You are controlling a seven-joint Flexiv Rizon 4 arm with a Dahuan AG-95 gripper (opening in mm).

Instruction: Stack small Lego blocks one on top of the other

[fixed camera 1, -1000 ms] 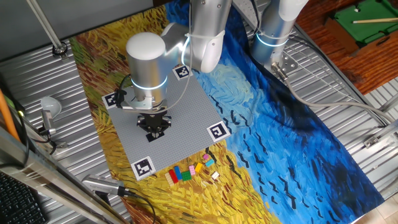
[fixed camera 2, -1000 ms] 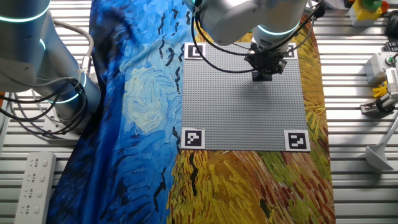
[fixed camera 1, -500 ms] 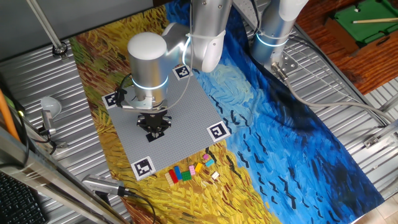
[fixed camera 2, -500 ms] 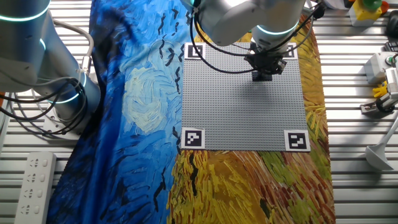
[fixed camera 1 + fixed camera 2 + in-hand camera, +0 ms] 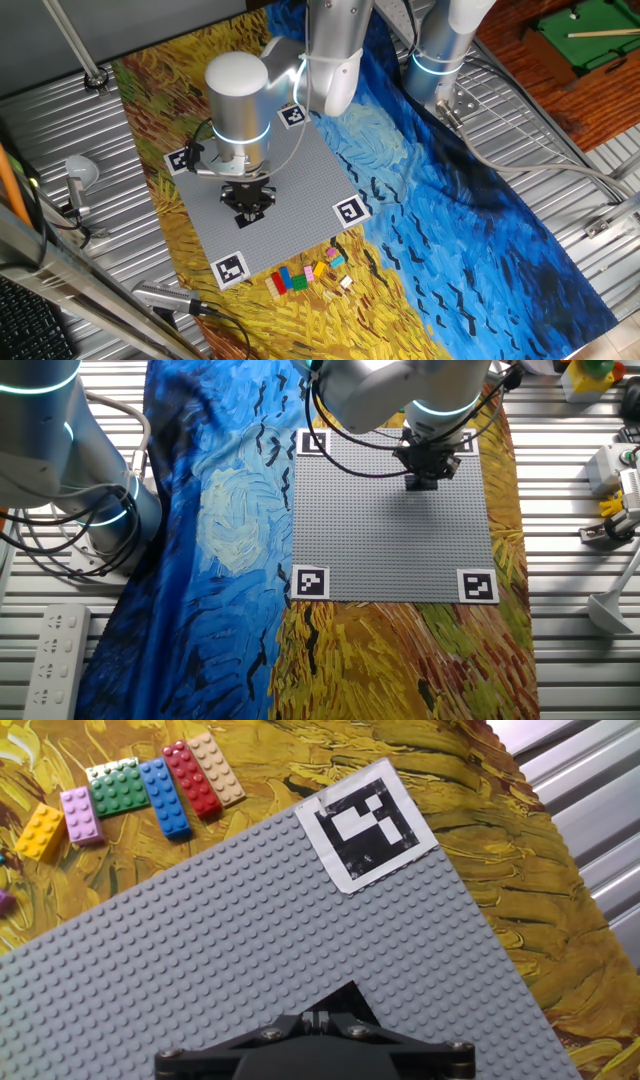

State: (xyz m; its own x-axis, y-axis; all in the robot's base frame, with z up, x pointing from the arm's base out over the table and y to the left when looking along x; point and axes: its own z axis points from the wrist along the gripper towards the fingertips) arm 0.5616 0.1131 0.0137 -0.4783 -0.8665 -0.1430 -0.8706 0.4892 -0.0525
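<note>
Several small Lego blocks lie in a row on the yellow painted cloth just off the baseplate's corner: yellow, pink, green, blue, red and tan. In one fixed view they form a small cluster. My gripper hangs low over the grey studded baseplate, well away from the blocks. Its fingers stand pressed together and I see nothing between them. Something black shows just beneath them.
Black-and-white square markers sit at the baseplate's corners. My arm's base stands beside the blue part of the cloth. Ribbed metal tabletop surrounds the cloth, and a power strip lies at the near left.
</note>
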